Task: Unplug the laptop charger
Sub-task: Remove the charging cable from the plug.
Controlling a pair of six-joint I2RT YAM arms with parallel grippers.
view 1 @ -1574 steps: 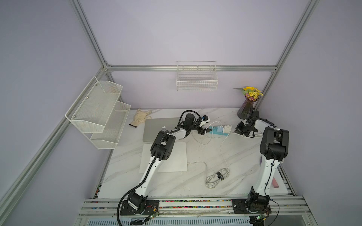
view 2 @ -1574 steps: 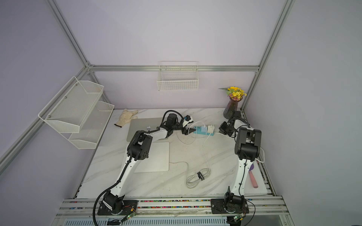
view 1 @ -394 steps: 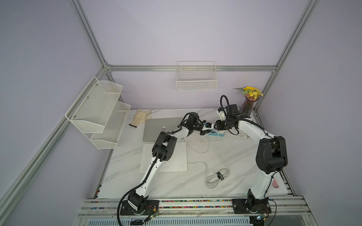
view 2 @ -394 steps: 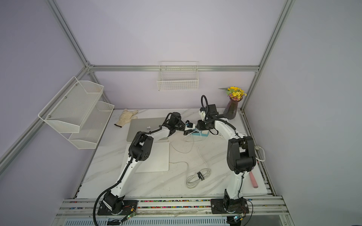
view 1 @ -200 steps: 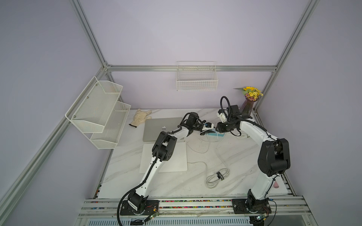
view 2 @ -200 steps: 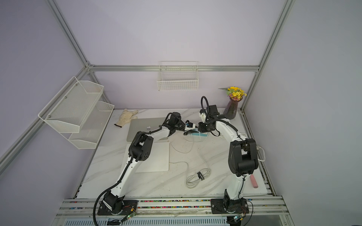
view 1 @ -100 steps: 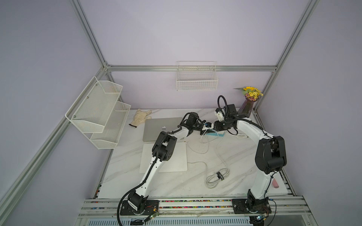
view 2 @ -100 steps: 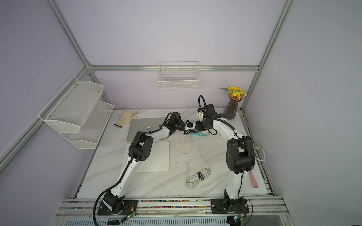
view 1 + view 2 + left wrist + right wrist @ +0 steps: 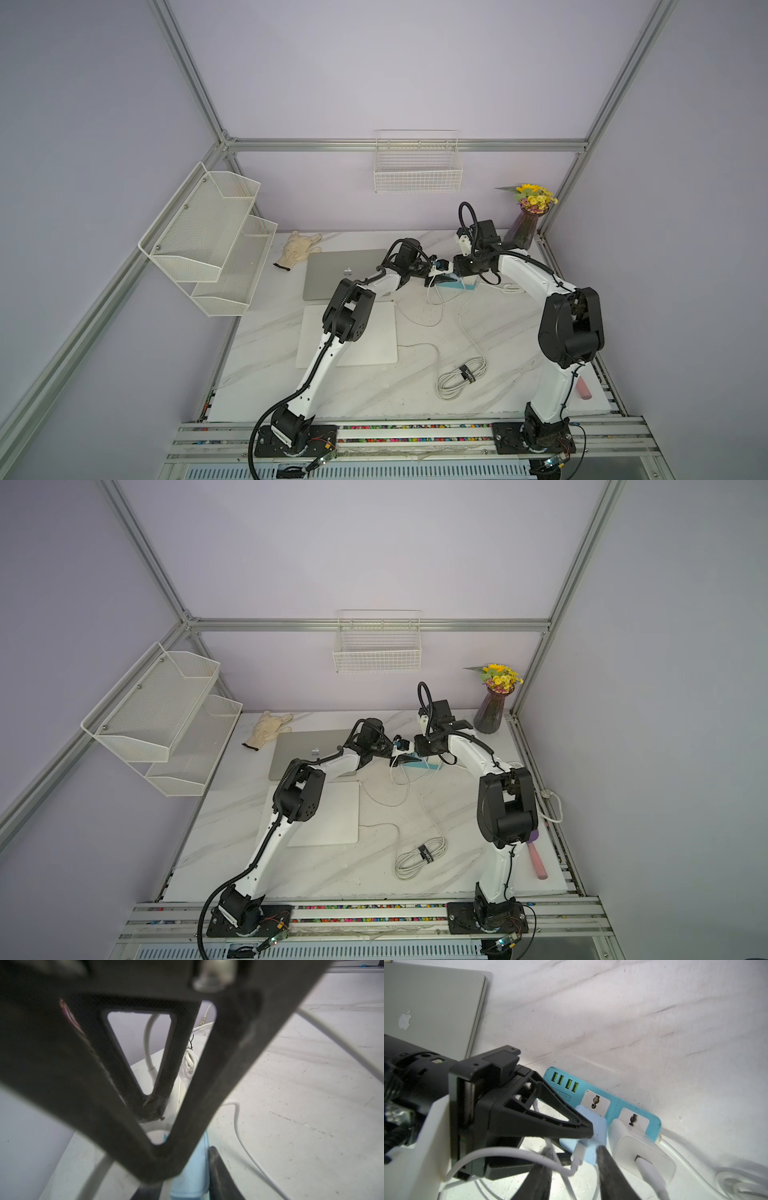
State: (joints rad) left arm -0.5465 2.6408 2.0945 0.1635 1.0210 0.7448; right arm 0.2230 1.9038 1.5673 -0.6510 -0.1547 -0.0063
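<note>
— We see lilac walls (image 9: 332, 199) on every side, edged with aluminium bars (image 9: 407, 144).
— And we find a white wire basket (image 9: 417, 174) on the back wall and a two-tier mesh shelf (image 9: 216, 245) on a side wall, over a white marble tabletop (image 9: 374, 395), evenly lit.

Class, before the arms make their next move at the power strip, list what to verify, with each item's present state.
1. Light-blue charger seated in blue power strip: ok, not yet out.
2. Left gripper partly open, tip against that charger: ok.
3. Right gripper jaws astride the charger: ok.
4. Right grip firm: not yet.
5. White charger beside it seated: ok.
6. Thin white cable clear of the right jaws: not ok, it crosses one.
</note>
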